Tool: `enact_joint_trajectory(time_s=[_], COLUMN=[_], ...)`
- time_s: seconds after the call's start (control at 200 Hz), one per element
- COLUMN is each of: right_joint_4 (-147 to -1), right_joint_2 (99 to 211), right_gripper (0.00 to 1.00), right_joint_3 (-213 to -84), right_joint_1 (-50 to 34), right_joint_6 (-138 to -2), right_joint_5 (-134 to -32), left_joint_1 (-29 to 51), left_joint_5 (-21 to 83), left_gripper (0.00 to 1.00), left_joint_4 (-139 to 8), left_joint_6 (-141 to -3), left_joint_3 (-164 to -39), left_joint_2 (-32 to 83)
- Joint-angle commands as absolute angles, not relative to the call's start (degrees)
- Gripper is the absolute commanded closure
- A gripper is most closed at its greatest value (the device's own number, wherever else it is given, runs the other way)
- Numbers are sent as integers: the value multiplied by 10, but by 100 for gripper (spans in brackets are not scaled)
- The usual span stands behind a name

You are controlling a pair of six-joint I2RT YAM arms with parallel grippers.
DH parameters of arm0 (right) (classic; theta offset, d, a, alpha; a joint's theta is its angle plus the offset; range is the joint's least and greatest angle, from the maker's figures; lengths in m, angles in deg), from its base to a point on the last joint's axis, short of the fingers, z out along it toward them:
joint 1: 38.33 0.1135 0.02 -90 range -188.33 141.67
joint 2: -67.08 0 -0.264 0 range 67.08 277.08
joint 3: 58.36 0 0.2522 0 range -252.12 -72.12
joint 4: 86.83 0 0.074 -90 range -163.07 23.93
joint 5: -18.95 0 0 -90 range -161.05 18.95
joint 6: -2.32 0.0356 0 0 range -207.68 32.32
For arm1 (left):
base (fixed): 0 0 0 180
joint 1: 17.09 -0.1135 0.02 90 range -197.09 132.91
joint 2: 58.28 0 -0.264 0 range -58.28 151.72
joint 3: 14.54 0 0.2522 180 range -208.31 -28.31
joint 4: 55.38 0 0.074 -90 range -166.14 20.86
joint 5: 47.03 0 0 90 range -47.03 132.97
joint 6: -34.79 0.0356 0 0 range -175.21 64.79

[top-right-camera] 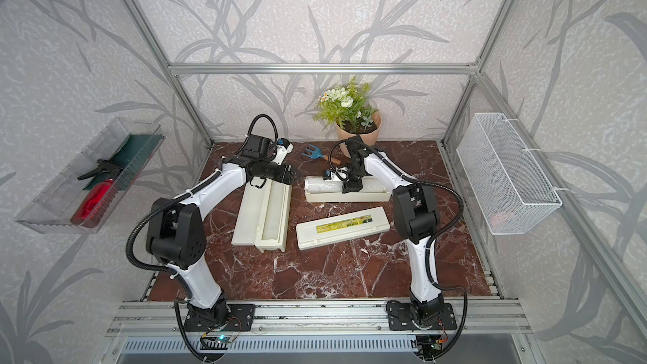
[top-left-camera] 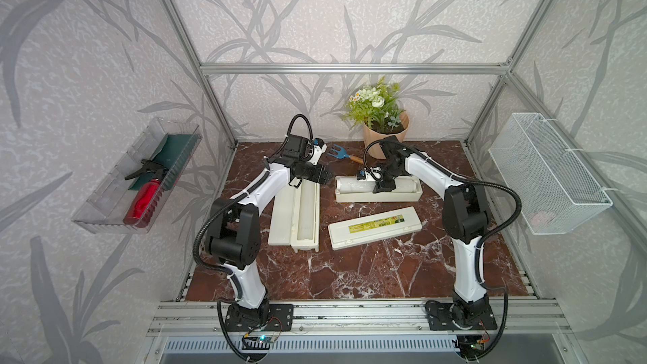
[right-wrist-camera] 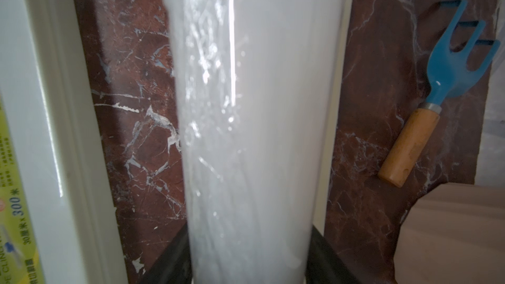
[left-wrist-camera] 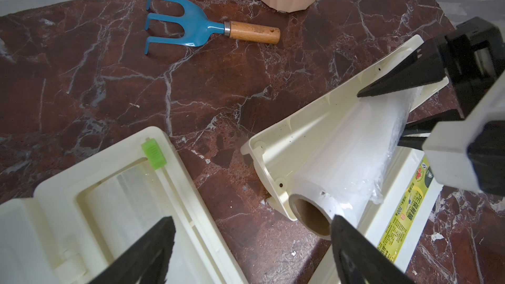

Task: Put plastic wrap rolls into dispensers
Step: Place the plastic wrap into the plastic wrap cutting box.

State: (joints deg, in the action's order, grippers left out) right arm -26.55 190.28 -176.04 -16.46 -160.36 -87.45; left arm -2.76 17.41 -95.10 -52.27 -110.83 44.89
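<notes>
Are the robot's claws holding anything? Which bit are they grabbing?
The right gripper is pinching a plastic wrap roll around its middle, one finger on each side. The left gripper is open and holds nothing.

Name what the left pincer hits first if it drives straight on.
Probably the left pincer meets bare table first, though one finger may clip the roll's tube end; depth unclear.
</notes>
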Motion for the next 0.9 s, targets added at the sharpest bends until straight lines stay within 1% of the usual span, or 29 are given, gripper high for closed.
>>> enact_joint_trajectory(time_s=[0.0,0.17,0.28,0.45,0.515,0.675,0.895], right_joint_4=[-245,-228,-223,-215,-212,-211,-221], right_joint_2=[1944,1965,1971,1977,1976,1968,1946], right_gripper=[56,54,47,41,35,26,23], right_joint_3=[-1760,-1785,-1794,-1802,-1803,-1800,-1806], right_joint_1=[-170,-171,-172,-176,-177,-178,-181], right_joint_6=[-1609,-1589,-1579,-1570,-1568,-1570,-1544], right_joint_5=[-814,-806,-812,-809,-808,-805,-829], left_joint_1=[-22,-11,-7,1,3,6,16], left_joint_5=[155,170,182,200,213,227,225], left_gripper=[12,15,16,17,18,22,23], left_joint_4=[-980,-1010,-1008,-1029,-1043,-1070,-1073], left_joint_6=[-538,-552,-556,-559,-560,-574,-577], left_joint_3=[-1111,-1112,-1115,-1143,-1154,-1193,-1220], left_joint_2=[453,464,467,487,500,533,547])
